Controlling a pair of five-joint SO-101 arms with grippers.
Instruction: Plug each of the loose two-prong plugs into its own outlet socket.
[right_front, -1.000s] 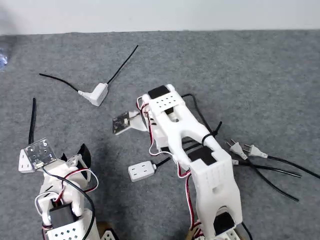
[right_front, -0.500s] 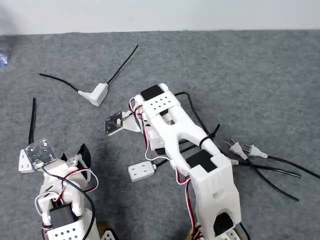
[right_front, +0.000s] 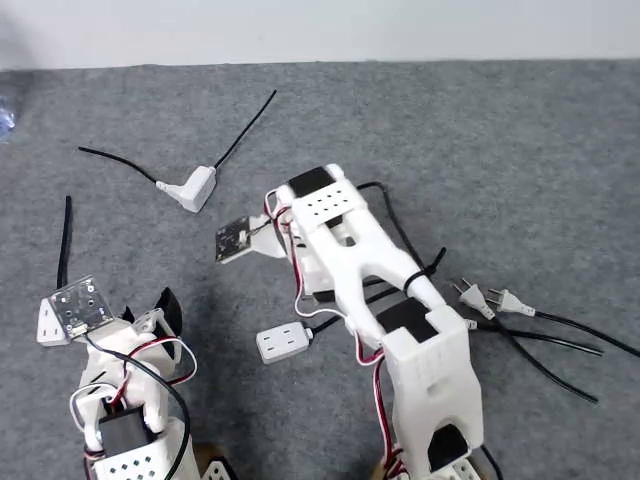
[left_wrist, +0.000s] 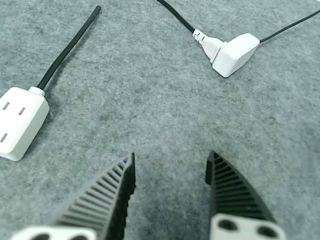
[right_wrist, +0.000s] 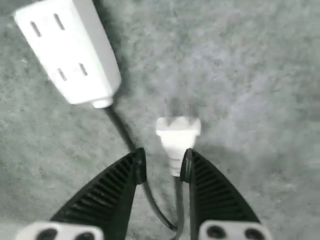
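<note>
The grey worktop (right_front: 480, 150) carries everything. The right arm (right_front: 370, 265) is the biggest thing on it and lies stretched over the middle. The left arm (right_front: 130, 400) stands folded at the near left corner.

Three white sockets lie on the worktop. The middle socket (right_front: 283, 342) is just beside the right arm, and its black cable runs under that arm. The angled socket (right_front: 196, 187) lies farther back, well apart. The left socket (left_wrist: 19, 120) lies near the left arm.

The right fingers (right_wrist: 120, 185) are narrow and are part open over a white plug's neck, not holding it yet. The plug's prongs point away from the fingers, and it is near the middle socket but apart from it. The left fingers (left_wrist: 112, 190) are wide and hold nothing, above bare worktop between the left socket and the angled socket.

Two loose plugs (right_front: 473, 295) lie side by side to the right of the right arm, on black cables.
</note>
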